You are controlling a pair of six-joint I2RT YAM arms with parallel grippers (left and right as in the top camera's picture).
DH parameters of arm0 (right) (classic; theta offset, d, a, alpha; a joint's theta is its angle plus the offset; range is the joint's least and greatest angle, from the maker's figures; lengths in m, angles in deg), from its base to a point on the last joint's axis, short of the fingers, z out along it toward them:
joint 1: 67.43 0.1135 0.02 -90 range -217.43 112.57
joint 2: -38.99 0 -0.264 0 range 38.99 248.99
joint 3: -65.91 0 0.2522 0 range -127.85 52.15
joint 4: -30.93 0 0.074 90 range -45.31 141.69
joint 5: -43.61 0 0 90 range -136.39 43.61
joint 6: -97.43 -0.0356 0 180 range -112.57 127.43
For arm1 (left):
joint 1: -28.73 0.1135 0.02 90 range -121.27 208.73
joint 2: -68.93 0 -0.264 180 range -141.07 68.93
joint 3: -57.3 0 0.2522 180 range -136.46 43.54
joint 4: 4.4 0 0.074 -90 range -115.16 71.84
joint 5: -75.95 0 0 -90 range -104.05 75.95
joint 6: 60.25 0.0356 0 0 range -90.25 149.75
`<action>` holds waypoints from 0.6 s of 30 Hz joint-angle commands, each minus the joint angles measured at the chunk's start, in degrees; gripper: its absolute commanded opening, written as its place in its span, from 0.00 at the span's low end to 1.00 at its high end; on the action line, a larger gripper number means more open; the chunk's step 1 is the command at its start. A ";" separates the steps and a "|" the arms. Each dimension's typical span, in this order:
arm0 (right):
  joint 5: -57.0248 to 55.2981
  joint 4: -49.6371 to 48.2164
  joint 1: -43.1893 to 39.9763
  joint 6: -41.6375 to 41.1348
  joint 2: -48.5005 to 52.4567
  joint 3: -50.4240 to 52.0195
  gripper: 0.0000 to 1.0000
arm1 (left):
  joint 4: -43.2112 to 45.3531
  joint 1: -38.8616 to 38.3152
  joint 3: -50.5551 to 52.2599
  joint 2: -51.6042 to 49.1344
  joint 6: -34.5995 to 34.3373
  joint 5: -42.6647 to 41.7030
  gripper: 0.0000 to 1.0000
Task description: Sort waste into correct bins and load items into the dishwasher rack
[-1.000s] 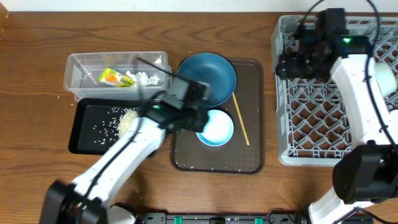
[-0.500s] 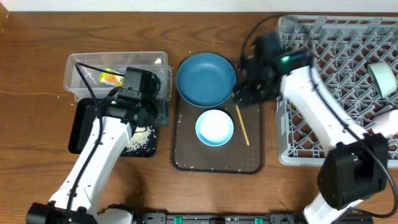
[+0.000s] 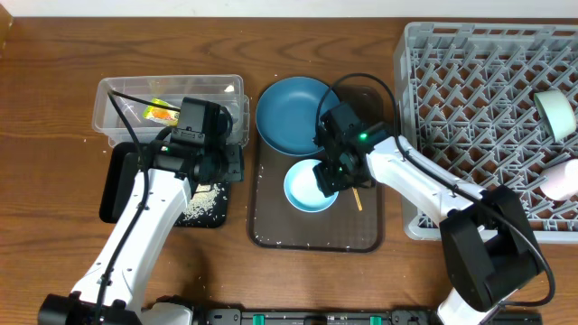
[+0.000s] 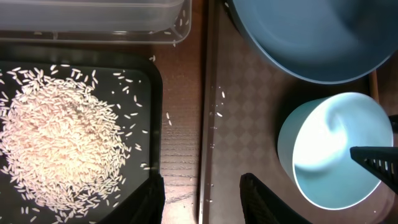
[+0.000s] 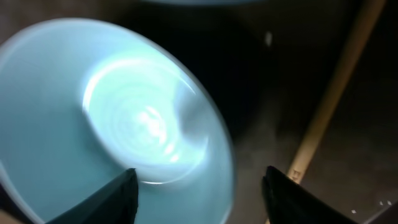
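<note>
My right gripper is open and straddles the right rim of the mint-green bowl on the brown serving tray; in the right wrist view the rim lies between the jaws. The wooden stick lies just right of the bowl. The dark-blue dish sits behind it. My left gripper is open and empty over the gap between the black tray and the serving tray. Rice is piled in the black tray. The clear tub holds the wrapper and tissue.
The grey rack stands at the right, with a white bowl and a white-pink cup at its right side. The brown serving tray carries a few loose rice grains. My right arm crosses from the rack to the tray.
My right gripper swung from the rack's back left corner down onto the mint-green bowl's rim. My left gripper drew back from the serving tray to the black tray's edge, then held still.
</note>
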 commanded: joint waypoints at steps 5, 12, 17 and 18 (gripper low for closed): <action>-3.28 -2.01 0.11 -3.89 0.22 1.05 0.31 | -0.50 0.22 -0.92 0.44 0.31 0.55 0.42; -3.28 -2.12 -0.72 -4.07 0.22 0.81 0.02 | -0.57 0.22 -0.92 0.44 0.28 0.52 0.43; -3.30 -0.90 -1.62 -3.96 -0.81 -0.39 0.01 | -0.72 0.22 -0.92 0.44 0.28 0.52 0.44; -3.30 -0.59 -1.81 -3.41 -1.40 -0.85 0.01 | -0.72 0.22 -0.92 0.44 0.28 0.52 0.44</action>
